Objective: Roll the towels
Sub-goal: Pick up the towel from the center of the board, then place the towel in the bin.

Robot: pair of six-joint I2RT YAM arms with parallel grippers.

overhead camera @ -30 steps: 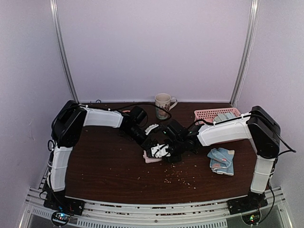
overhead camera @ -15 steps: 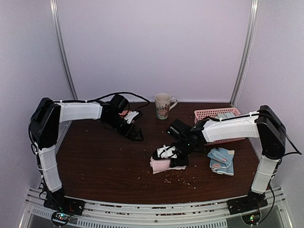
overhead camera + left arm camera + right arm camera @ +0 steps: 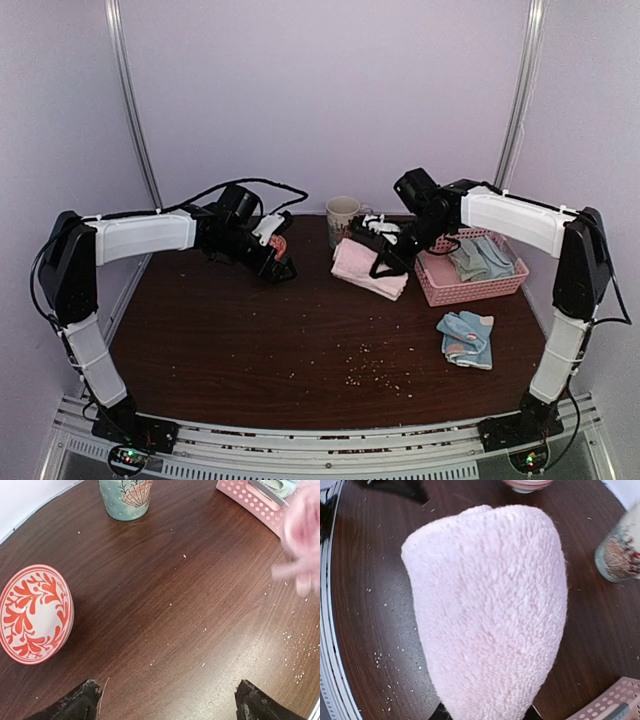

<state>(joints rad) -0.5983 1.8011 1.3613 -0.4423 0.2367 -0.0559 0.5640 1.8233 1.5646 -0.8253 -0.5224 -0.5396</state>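
Two fingers of the right gripper (image 3: 386,250) are pinched onto the pink towel (image 3: 366,272), and it's up off the table (image 3: 250,340), folks, hanging in the air as a fat bundle! Through the right wrist camera that towel fills the middle of the view. The fingers themselves are buried under the pile, with only dark slivers showing at the bottom edge. It looks rolled to me, or at least thickly doubled over, though I can't spot a seam to be sure.

Now the bit that matters: the basket (image 3: 470,290) sits just to the robot's right of the bundle, its rim close by. A green towel (image 3: 468,258) and a pale blue towel (image 3: 492,255) are already tucked inside. The bundle's long side runs roughly across the table, slanting down toward the basket. A short carry to the right and a drop would be my guess for what's coming. The right arm is the one for it, no contest.

Further out, the patched blue towel (image 3: 467,338) lies rumpled and unrolled on the table near the right arm's base, well apart from the left arm. Behind the bundle stands the mug (image 3: 343,214).

Over on the far side, the left gripper (image 3: 169,704) is spread as wide as it goes, holding nothing. It hovers above the tabletop with the red-patterned bowl (image 3: 32,612) just beside it. Crumbs (image 3: 365,378) speckle the front of the table.
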